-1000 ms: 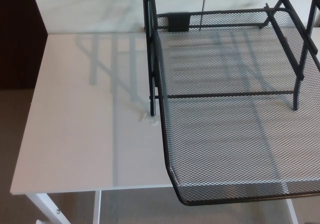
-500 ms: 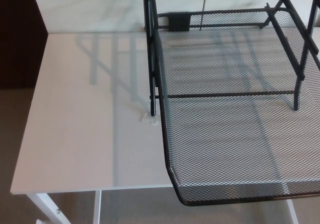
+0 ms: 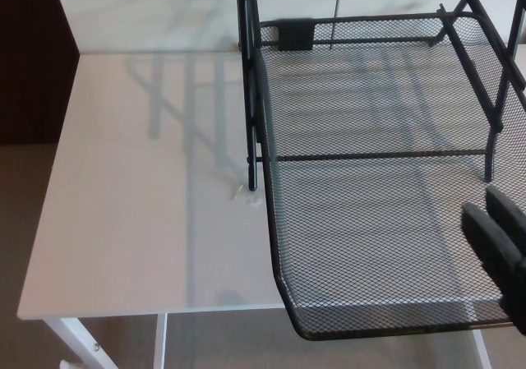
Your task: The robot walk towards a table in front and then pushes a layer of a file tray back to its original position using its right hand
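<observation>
Pulled-out mesh layer overhangs table; right hand, fingers apart and empty, is best set squarely against near rim

The robot hand shows thick, matte black, rounded fingers.

1. A black wire-mesh file tray stands on the right half of a white table, its upright frame posts rising out of view.
2. Its pulled-out layer sticks forward, empty, its curved front rim overhanging the table's near edge.
</observation>
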Available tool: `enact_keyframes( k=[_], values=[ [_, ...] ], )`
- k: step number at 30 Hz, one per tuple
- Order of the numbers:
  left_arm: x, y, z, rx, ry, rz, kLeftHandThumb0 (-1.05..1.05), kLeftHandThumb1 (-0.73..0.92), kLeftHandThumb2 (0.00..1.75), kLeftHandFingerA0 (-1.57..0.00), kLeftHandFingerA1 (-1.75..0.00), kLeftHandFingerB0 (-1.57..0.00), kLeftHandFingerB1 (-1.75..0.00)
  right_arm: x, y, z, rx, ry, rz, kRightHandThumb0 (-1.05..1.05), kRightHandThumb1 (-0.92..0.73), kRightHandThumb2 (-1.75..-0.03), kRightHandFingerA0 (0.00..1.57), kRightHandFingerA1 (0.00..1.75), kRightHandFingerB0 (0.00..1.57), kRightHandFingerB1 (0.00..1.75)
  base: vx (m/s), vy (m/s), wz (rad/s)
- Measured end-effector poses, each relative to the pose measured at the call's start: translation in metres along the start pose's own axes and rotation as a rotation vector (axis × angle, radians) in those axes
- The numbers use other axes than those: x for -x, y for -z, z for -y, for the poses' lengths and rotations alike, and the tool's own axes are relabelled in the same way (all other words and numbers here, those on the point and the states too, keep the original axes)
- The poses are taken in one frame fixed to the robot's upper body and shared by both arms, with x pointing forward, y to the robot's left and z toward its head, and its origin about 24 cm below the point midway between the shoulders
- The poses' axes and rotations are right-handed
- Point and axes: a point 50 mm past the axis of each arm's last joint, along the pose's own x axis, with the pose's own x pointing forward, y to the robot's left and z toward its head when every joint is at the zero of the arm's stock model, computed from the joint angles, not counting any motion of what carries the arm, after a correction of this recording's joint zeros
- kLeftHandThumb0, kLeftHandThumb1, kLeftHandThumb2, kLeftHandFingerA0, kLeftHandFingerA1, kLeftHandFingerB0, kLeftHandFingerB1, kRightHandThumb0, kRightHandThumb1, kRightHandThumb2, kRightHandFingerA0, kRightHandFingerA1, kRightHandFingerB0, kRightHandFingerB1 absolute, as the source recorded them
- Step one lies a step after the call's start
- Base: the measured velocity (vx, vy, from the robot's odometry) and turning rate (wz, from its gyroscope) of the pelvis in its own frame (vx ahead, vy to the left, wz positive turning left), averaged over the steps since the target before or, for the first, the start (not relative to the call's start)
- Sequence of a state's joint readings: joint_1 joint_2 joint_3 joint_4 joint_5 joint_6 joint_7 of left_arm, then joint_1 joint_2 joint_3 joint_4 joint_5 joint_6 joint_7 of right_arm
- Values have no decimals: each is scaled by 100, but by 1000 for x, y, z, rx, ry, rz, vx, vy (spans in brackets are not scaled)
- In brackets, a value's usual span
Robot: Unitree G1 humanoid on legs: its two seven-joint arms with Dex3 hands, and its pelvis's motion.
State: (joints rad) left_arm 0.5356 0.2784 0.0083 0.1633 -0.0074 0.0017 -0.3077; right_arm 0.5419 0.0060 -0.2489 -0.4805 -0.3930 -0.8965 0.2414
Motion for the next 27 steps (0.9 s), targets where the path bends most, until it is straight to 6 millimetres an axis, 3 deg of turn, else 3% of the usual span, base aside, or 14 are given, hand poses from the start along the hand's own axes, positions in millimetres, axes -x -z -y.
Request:
enact_keyframes(
  k=[2,3,4,5,6,14,15,19,26,27],
  values=[
    [0,0,0,-1,0,1,-23,59,57,-48,-42,-40,-35,-3,1,-1,16,-13,0,-73,-46,-75,0,0,0,2,0,0,0],
    [0,-1,0,-2,0,2,-23,58,57,-47,-42,-39,-36,-5,2,-2,29,-24,0,-55,-59,-57,0,0,0,0,0,0,0],
    [0,-1,0,-2,0,3,-23,58,57,-47,-42,-39,-36,-8,3,-3,43,-37,-1,-55,-59,-57,0,0,0,0,0,0,0],
    [-1,-1,0,-3,0,4,-24,57,57,-48,-42,-40,-36,-9,4,-4,54,-47,-3,-64,-31,-65,0,3,0,0,0,0,0],
    [-1,-1,0,-4,-1,4,-31,50,66,-43,-47,-38,-42,-10,5,-5,62,-55,-5,-48,-57,-57,0,0,0,0,0,0,0],
    [-2,-4,-1,-9,-2,12,-28,50,63,-42,-46,-39,-41,-22,14,-14,148,-150,-38,-43,-57,-57,0,0,0,0,0,0,0],
    [-2,-4,-1,-9,-2,12,-21,54,56,-45,-42,-40,-35,-23,15,-15,159,-166,-44,-42,-58,-57,0,0,0,0,0,0,0],
    [-2,-4,-1,-9,-2,13,-28,49,63,-42,-45,-39,-40,-24,22,-21,200,-234,-79,-42,-60,-58,0,0,0,0,0,0,0],
    [-3,-7,-2,-14,-3,21,-19,53,55,-45,-42,-40,-36,-27,34,-33,263,-343,-138,-47,-56,-57,0,0,0,1,0,0,0],
    [-3,-7,-2,-15,-3,24,-26,48,61,-42,-45,-39,-40,-27,36,-35,273,-363,-148,-49,-55,-57,0,0,0,1,0,0,0]
  ],
)
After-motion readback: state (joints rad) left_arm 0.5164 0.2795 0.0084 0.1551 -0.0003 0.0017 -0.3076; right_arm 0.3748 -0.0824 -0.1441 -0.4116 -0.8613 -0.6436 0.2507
